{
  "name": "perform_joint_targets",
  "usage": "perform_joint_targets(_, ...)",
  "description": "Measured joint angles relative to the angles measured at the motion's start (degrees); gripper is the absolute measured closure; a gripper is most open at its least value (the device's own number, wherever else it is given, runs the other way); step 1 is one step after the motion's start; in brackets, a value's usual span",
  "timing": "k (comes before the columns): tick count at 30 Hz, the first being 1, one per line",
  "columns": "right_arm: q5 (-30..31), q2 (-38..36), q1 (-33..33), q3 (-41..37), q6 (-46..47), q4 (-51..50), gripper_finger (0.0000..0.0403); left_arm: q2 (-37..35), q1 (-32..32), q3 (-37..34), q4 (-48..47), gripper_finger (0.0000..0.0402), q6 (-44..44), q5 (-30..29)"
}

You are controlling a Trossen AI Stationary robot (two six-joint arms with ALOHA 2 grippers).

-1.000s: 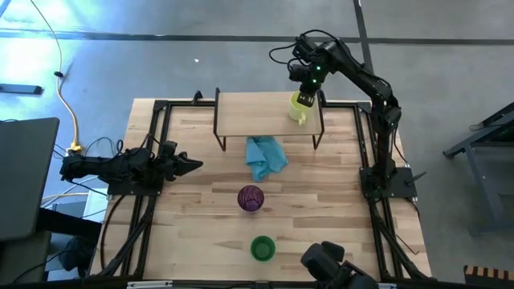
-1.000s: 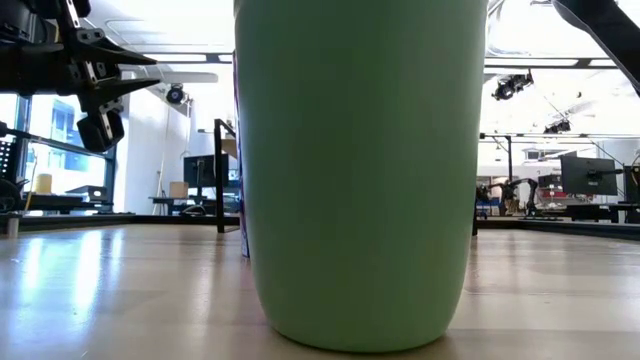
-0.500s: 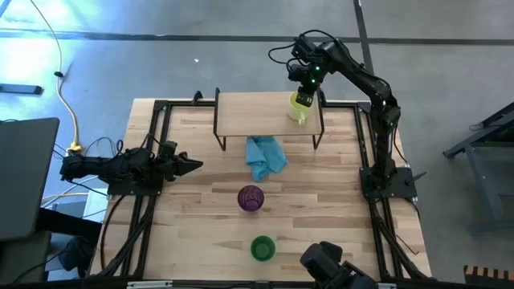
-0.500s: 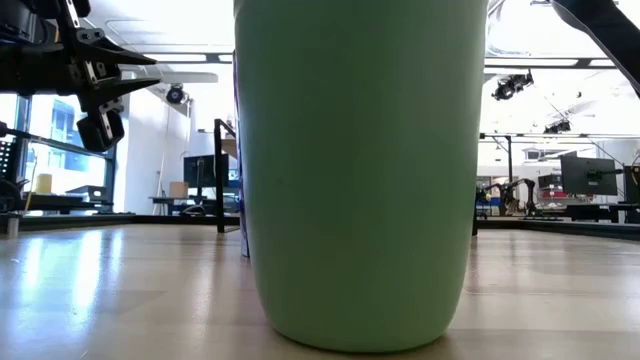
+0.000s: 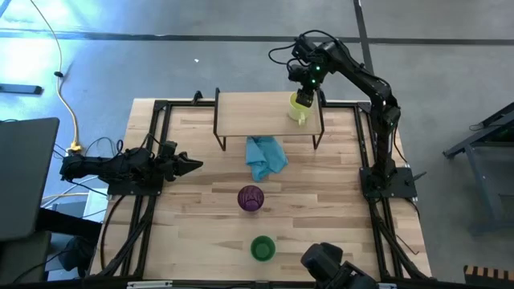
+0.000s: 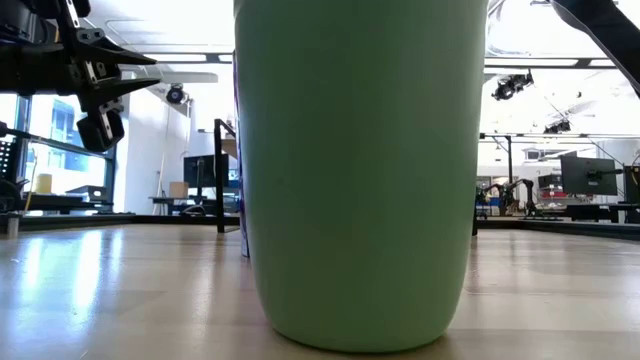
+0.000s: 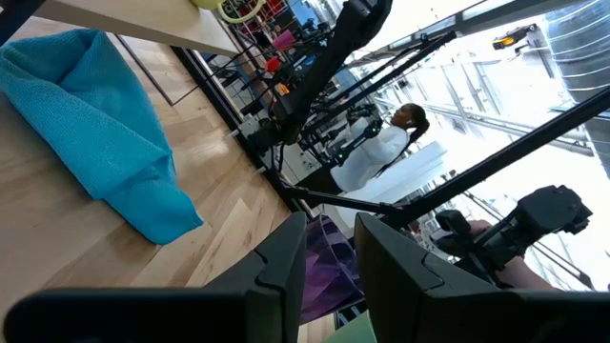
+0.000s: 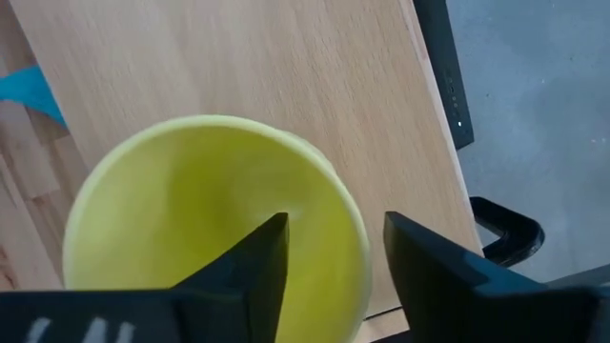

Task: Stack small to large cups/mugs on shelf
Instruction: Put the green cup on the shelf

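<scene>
— What do the two arms look like from above?

— Both are black. The right arm [image 5: 361, 76] is built of chunky jointed segments with rounded housings, and a loop of thin black cable runs along its upper section. A small green light glows near its wrist.

— And the left arm [image 5: 120, 167]?

— The same dark finish, boxy at the joints, with loose black wires around its base, ending in two pointed fingers.

— Anything up close?

— The left gripper [image 7: 329, 272] has matte black, angular fingers with flat bevelled faces. The right gripper [image 8: 329, 252] has the same dark, smooth, wedge-shaped fingers [image 8: 257, 262]. In the low view the left arm shows bare metal screws and brackets.
</scene>
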Motion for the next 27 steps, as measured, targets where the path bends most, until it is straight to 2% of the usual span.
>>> perform_joint_targets(8,0.0,-1.3,0.0,0.1,0.2,-2.1,0.0204,0.0,0.0,0.0,0.0,0.0319,0.0,0.0)
perform_joint_targets(10,0.0,-1.9,0.0,2.2,0.3,-2.8,0.0203,0.0,0.0,0.0,0.0,0.0319,0.0,0.0)
perform_joint_targets(14,0.0,-2.1,-0.1,11.2,0.6,-3.8,0.0203,0.0,0.0,0.0,0.0,0.0319,0.0,-0.1)
perform_joint_targets(16,-1.4,-5.5,0.0,9.3,1.8,-0.9,0.0203,0.0,0.0,0.0,0.0,0.0319,0.0,-0.2)
perform_joint_targets(22,-2.3,-12.2,0.8,7.6,5.8,-3.8,0.0203,0.0,0.0,0.0,0.0,0.0318,0.0,-0.3)
perform_joint_targets(27,-7.8,-19.1,4.6,7.6,8.7,-4.0,0.0203,0.0,0.0,0.0,0.0,0.0318,0.0,-0.3)
